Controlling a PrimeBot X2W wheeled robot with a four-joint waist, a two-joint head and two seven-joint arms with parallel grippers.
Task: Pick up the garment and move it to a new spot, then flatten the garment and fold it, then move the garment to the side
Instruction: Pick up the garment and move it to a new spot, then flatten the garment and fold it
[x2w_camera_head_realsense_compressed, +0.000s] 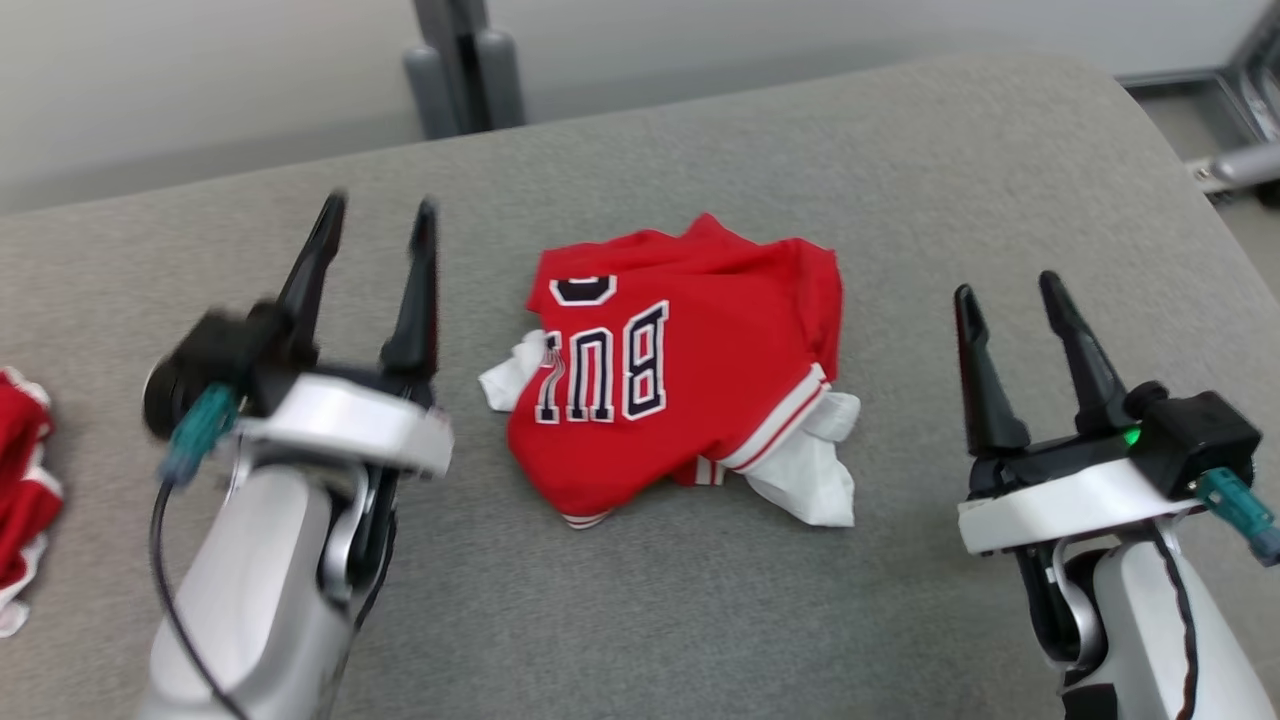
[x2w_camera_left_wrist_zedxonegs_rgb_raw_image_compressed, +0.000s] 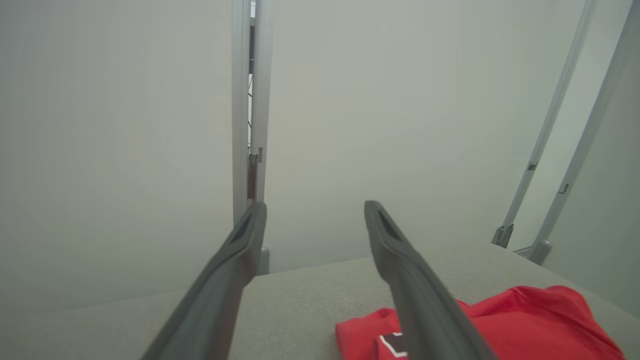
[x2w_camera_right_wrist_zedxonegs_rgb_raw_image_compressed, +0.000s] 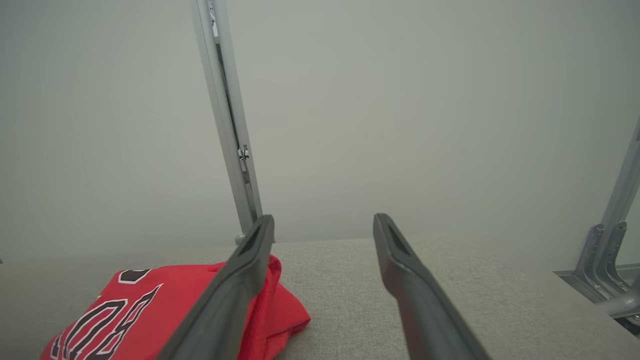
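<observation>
Head view: red jersey (x2w_camera_head_realsense_compressed: 680, 370) crumpled in a loose heap, lying mid-worktop (x2w_camera_head_realsense_compressed: 900, 180), white fabric protruding at lower edges. Fold judged not yet done; move to the side judged outstanding. Left end effector (x2w_camera_head_realsense_compressed: 381, 205) spread wide, empty, left of jersey, clear of it. Right end effector (x2w_camera_head_realsense_compressed: 1005, 285) likewise wide, empty, apart on the right.

This looks like a robotics lab or test bay: a wide table covered in grey woven fabric (x2w_camera_head_realsense_compressed: 700, 620) stands before a bare, pale wall (x2w_camera_left_wrist_zedxonegs_rgb_raw_image_compressed: 125, 125). Behind the table rise plain rig parts, namely a grey metal frame post (x2w_camera_head_realsense_compressed: 462, 60) and slanted grey metal struts (x2w_camera_left_wrist_zedxonegs_rgb_raw_image_compressed: 550, 107). On the fabric lie a crumpled red jersey with dark lettering (x2w_camera_head_realsense_compressed: 680, 370) and, at the left edge, a second red-and-white garment (x2w_camera_head_realsense_compressed: 25, 490).
</observation>
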